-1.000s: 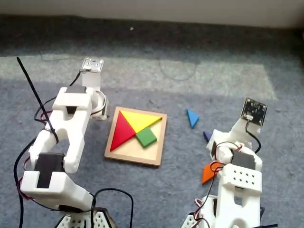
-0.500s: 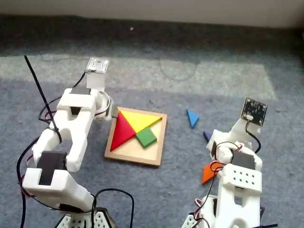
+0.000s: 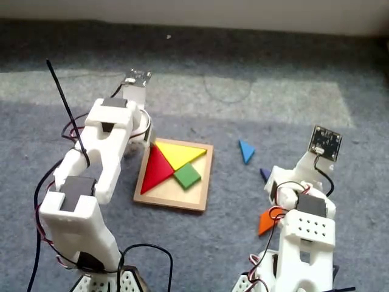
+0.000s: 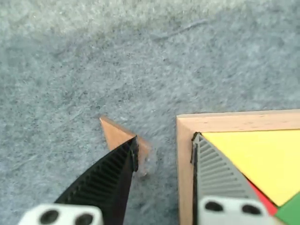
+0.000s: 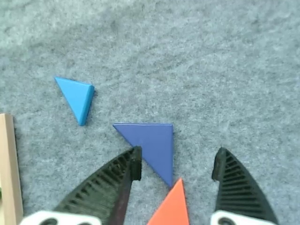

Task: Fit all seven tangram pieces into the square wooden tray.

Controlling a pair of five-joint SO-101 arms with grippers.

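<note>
Tray [image 4: 184, 164] corner within spread, empty left tool [image 4: 164, 149], right tool [image 5: 178, 162] spread above navy triangle [image 5: 154, 139]

Left claw [image 4: 164, 140] and right claw [image 5: 178, 151], both spread apart.

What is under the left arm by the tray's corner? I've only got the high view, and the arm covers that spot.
Observer: A tan triangular piece lies flat on the carpet, just outside the wooden tray at its corner, with a gap between them.
Operator: Does the left gripper have it?
Observer: No. The left gripper is open, with one fingertip over the piece's edge and the other over the tray's corner.
Operator: And on the right?
Observer: The right gripper is open above the dark blue triangle, with a fingertip on either side of it. The orange piece points at that triangle's tip.
</note>
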